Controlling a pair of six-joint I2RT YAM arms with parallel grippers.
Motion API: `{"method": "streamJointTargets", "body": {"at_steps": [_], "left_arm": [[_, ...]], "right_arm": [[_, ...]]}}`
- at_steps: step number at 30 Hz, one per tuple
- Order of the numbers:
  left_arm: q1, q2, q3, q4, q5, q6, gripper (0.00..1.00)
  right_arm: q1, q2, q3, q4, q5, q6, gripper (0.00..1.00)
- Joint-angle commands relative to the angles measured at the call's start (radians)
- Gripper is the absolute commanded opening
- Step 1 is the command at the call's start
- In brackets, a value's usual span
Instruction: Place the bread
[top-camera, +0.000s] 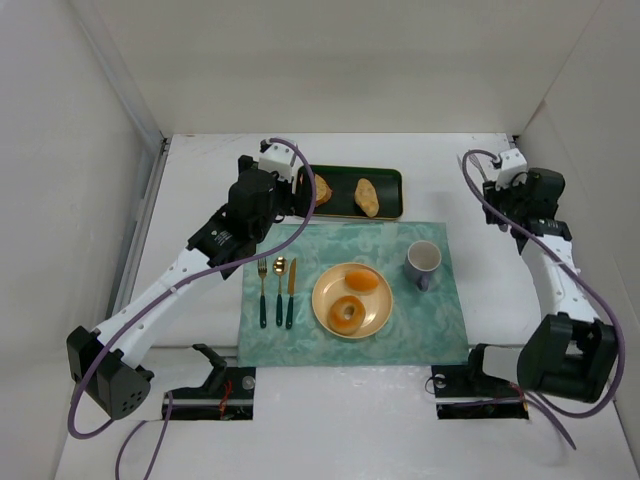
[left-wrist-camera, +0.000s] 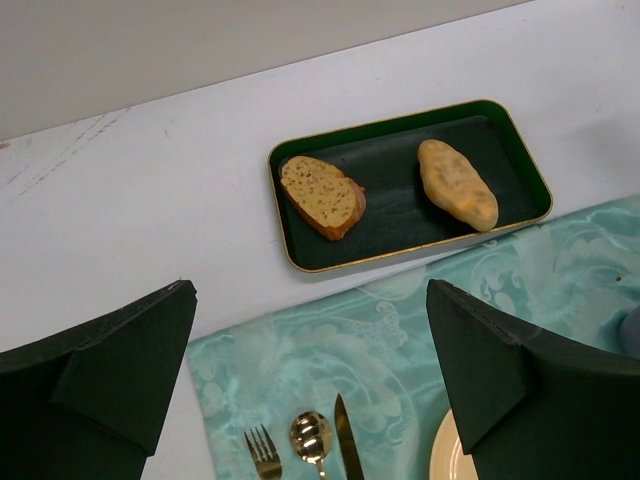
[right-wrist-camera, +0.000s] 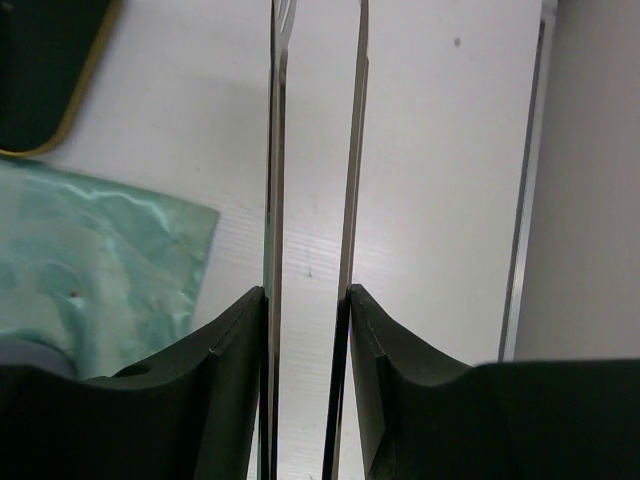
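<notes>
Golden bagel (top-camera: 347, 312) and orange bun (top-camera: 362, 279) both lie on the plate (top-camera: 378, 305), so placing looks done, with the left gripper (left-wrist-camera: 308, 290) spread wide and empty near the tray (top-camera: 340, 200) and the right gripper (right-wrist-camera: 315, 60) narrowly parted, holding a thin item.

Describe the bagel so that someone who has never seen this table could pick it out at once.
On the white table lies a teal placemat, and on it a round yellow plate with two baked pieces. The bagel is the one nearer the table's near edge; it alone has a hole, unlike the solid oval bun behind it.
</notes>
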Motion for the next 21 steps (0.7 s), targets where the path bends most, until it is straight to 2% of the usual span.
{"method": "streamJointTargets", "body": {"at_steps": [1,5,13,21], "left_arm": [[-0.001,-0.035,0.016,0.022,0.011,0.003,1.0],[-0.001,-0.035,0.016,0.022,0.011,0.003,1.0],[-0.001,-0.035,0.016,0.022,0.011,0.003,1.0],[-0.001,-0.017,0.016,0.022,0.011,0.003,1.0]], "right_arm": [[-0.08,0.042,-0.009,0.09,-0.024,0.0,0.42],[-0.131,0.123,-0.018,0.09,-0.053,-0.025,0.42],[-0.151,0.276,-0.007,0.037,-0.075,-0.054,0.42],[-0.171,0.387,0.042,-0.024,-0.066,-0.054,0.5]]}}
